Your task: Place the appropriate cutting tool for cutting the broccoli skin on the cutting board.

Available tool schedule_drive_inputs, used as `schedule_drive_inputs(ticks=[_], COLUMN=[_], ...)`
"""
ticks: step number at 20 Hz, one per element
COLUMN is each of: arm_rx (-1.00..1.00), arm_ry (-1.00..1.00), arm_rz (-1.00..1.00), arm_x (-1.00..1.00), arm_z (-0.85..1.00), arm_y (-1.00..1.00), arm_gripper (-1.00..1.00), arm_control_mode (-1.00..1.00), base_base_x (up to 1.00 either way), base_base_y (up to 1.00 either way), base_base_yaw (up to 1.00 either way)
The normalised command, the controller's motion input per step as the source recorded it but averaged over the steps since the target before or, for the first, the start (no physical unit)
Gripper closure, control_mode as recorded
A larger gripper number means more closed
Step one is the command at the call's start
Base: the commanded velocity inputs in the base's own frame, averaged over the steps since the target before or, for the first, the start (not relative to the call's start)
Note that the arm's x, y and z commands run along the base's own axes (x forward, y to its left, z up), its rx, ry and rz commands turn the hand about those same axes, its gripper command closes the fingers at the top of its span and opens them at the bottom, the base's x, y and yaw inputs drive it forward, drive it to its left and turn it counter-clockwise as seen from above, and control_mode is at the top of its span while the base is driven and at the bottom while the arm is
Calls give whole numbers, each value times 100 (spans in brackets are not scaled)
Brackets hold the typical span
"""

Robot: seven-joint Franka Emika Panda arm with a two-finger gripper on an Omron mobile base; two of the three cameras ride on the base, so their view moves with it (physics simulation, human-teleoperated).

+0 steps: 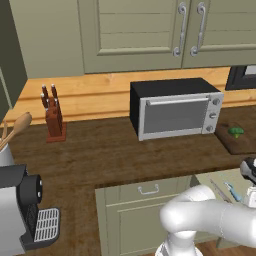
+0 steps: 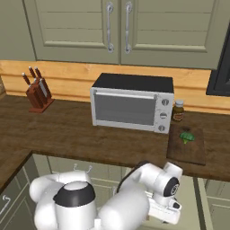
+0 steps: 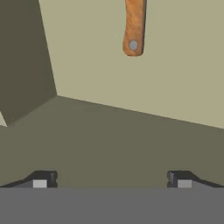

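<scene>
The cutting tool lies in an open drawer; its brownish riveted handle shows at the top of the hand view, and its thin grey length shows in the left base view. My gripper hovers over the drawer's pale floor, short of the handle, open with nothing between its fingertips. The broccoli rests on the dark cutting board, on the counter to the right of the toaster oven.
A small light-blue-handled utensil lies beside the cutting tool in the drawer. A toaster oven, a knife block, a brown bottle and a coffee machine stand on the counter.
</scene>
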Motion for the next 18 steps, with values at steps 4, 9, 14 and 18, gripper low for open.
schedule_drive_inputs(ticks=[4,9,14,18], arm_rx=[0,-4,-6,-5], arm_ry=[9,1,0,-1], arm_rz=[0,1,2,2], arm_x=[-87,2,92,54], arm_z=[1,5,0,0], arm_y=[3,3,0,0], arm_gripper=[-100,-100,-100,-100], arm_control_mode=[-100,-100,-100,-100], base_base_x=[0,0,0,0], base_base_y=[0,0,0,0], base_base_yaw=[0,0,0,0])
